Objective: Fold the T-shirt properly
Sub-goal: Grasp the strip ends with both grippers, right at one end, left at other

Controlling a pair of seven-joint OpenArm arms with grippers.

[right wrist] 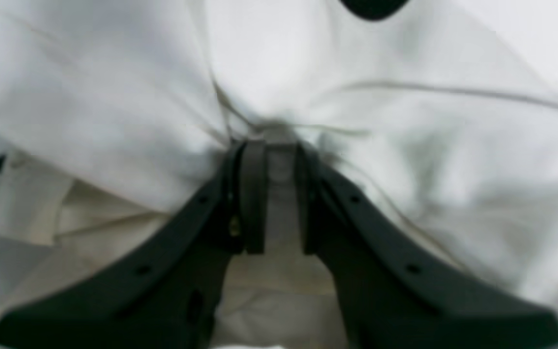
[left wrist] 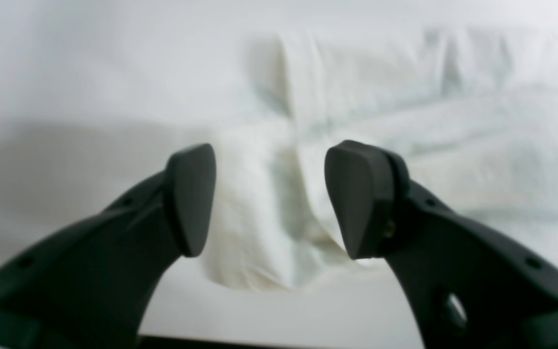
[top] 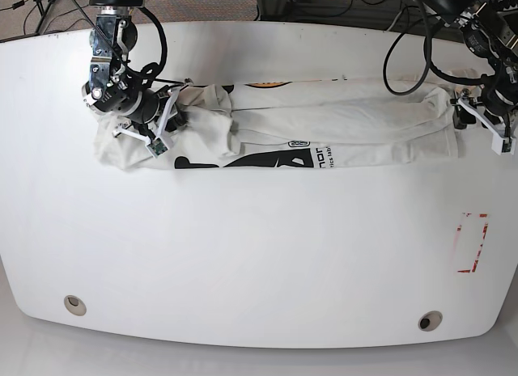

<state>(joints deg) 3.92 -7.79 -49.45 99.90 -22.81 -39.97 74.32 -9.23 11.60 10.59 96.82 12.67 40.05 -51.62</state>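
T-shirt (top: 348,117) lies as a long folded strip across the far part of the table (top: 243,247), and I judge the work about midway. Its left-arm end looks fairly flat, but the other end is bunched, so smoothing and further folding remain. My left gripper (left wrist: 270,201) stands wide, with cloth under it. My right gripper (right wrist: 281,196) has narrow jaws over cloth; whether they pinch it, I cannot tell.

Open end effector (left wrist: 270,201) above pale, wrinkled T-shirt (left wrist: 259,208), fabric visible between fingers, layered folds at right
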